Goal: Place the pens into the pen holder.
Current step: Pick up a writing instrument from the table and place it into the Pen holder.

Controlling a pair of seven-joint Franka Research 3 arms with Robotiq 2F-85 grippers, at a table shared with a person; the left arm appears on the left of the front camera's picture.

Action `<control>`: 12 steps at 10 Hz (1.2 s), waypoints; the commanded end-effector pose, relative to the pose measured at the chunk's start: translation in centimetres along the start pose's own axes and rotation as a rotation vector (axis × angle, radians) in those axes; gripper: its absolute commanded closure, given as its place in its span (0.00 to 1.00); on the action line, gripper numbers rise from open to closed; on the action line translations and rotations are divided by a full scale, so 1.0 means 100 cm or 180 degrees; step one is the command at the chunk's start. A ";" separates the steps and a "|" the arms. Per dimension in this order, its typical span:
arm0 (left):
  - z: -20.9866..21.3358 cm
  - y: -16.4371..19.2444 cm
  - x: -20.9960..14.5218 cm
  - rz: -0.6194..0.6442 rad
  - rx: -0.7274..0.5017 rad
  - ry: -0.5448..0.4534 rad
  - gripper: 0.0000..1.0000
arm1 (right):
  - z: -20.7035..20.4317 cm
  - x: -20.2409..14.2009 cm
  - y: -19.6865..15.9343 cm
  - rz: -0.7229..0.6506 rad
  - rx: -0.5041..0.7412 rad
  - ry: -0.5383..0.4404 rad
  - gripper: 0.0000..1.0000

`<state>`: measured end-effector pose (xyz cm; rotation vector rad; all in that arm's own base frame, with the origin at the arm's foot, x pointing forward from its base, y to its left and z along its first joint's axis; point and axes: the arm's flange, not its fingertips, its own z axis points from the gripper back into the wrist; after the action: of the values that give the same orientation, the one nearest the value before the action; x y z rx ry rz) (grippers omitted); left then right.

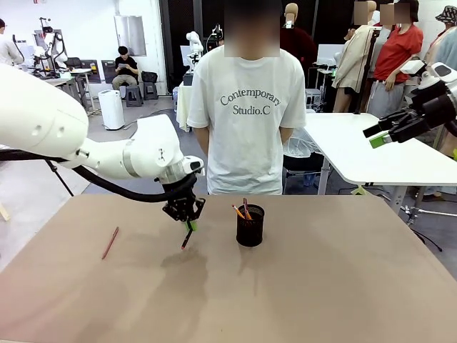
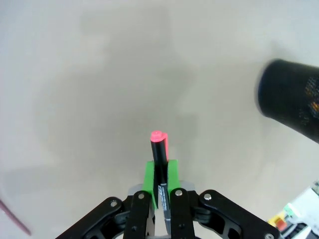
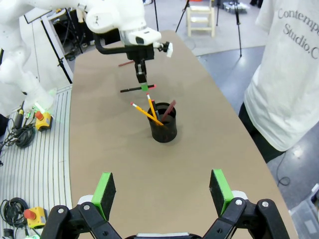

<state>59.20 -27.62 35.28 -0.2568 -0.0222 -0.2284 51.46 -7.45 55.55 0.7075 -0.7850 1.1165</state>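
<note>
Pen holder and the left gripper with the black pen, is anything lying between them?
Nothing; the front view shows bare table between the left gripper, shut on the black pen, and the pen holder.

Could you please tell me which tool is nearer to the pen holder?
Left. The left tool, shut on a black pen, is just left of the holder; the right tool, open, is raised far off to its right.

Smooth matt table (image 1: 343,286) — wire-mesh pen holder (image 1: 250,229)
</note>
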 end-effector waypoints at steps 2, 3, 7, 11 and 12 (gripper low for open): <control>0.038 0.010 -0.024 -0.0513 -0.0425 -0.0088 1.00 | 0.002 0.004 0.001 0.0011 -0.0008 0.0031 0.00; 0.051 0.014 -0.027 -0.0813 -0.0769 -0.0192 1.00 | 0.002 0.004 0.001 0.0011 -0.0008 0.0031 0.00; 0.079 0.018 -0.039 -0.1739 -0.1664 -0.1435 1.00 | 0.002 0.004 0.001 0.0011 -0.0008 0.0031 0.00; 0.094 0.029 -0.064 -0.3015 -0.1793 -0.2706 1.00 | 0.002 0.004 0.001 0.0011 -0.0008 0.0031 0.00; 0.097 0.031 -0.068 -0.3128 -0.1791 -0.2874 1.00 | 0.002 0.004 0.001 0.0011 -0.0008 0.0031 0.00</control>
<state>55.62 -22.43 45.74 -0.8472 -0.9521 -1.0196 51.46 -7.45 55.54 0.7075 -0.7848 1.1165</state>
